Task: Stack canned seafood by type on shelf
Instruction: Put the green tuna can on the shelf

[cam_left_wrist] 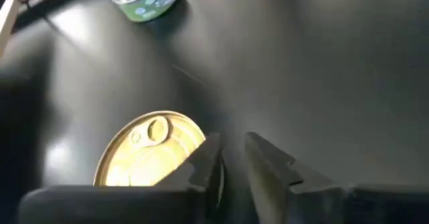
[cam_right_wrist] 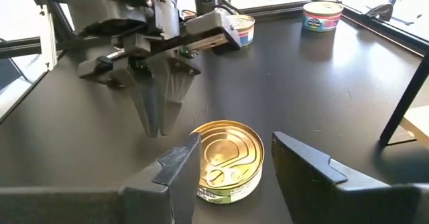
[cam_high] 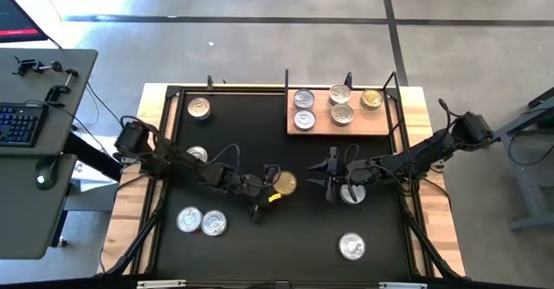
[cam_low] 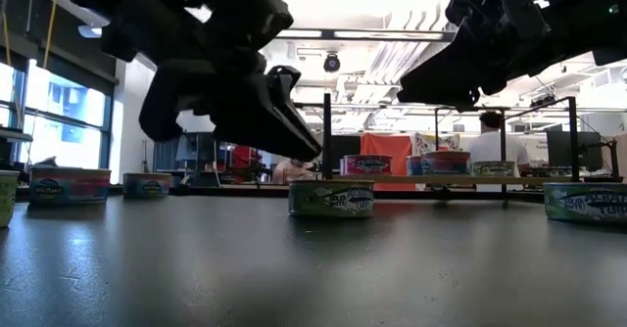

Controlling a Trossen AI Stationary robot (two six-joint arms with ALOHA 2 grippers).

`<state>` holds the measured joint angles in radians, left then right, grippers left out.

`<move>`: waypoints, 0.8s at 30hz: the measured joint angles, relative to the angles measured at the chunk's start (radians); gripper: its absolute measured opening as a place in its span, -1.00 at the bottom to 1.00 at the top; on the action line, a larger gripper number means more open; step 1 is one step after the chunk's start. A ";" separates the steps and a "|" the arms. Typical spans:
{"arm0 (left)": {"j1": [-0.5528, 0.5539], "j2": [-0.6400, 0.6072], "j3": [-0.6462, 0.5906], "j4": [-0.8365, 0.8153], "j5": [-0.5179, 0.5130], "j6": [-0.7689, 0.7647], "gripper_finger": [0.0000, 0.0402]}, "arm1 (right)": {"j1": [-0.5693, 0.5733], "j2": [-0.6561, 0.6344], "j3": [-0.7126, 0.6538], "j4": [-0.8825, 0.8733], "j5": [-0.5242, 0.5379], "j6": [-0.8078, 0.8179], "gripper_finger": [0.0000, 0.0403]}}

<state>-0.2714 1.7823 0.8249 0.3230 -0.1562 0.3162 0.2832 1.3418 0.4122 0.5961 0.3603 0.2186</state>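
A gold-topped can (cam_high: 283,183) (cam_right_wrist: 228,158) (cam_low: 331,198) stands on its base mid-table between both grippers. My left gripper (cam_high: 260,192) (cam_left_wrist: 232,143) hovers just left of it, fingers a narrow gap apart, with the can (cam_left_wrist: 151,153) outside them. My right gripper (cam_high: 329,178) (cam_right_wrist: 236,140) is open to the can's right and above the table, its fingers framing the can in the right wrist view. The wooden shelf (cam_high: 381,126) sits at the far right and carries several silver-topped cans (cam_high: 304,118) and one gold-topped can (cam_high: 371,99).
Loose silver-topped cans stand on the black table: one under my right arm (cam_high: 352,192), one near right (cam_high: 351,247), two near left (cam_high: 189,219) (cam_high: 214,223), one under my left arm (cam_high: 197,154), one far left (cam_high: 199,107). A black frame borders the table.
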 joint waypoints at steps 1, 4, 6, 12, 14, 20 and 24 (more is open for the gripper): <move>0.000 0.006 0.000 0.016 0.000 0.016 -0.61 | 0.000 0.000 0.000 0.000 0.000 0.002 -0.14; 0.019 0.027 0.001 0.023 -0.001 0.041 -0.44 | 0.000 0.000 0.000 0.000 0.000 0.009 -0.14; 0.037 0.050 0.000 0.011 -0.004 0.038 -0.36 | 0.000 0.000 0.000 -0.001 0.000 0.009 -0.14; 0.062 0.089 0.003 0.035 0.002 0.026 -0.47 | 0.000 0.000 0.000 -0.004 -0.032 -0.014 -0.14; 0.062 0.089 0.003 0.034 0.007 0.007 -0.65 | 0.001 0.000 0.000 -0.003 -0.089 -0.058 -0.14; 0.063 0.094 0.000 0.102 0.014 -0.044 -0.95 | 0.014 0.000 0.000 0.001 -0.170 -0.217 -0.14; 0.070 0.094 0.000 0.187 0.064 -0.104 -0.99 | 0.032 0.000 0.000 0.007 -0.169 -0.248 -0.12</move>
<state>-0.2017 1.8763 0.8249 0.5098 -0.0921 0.2126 0.3153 1.3418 0.4118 0.6035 0.1915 -0.0293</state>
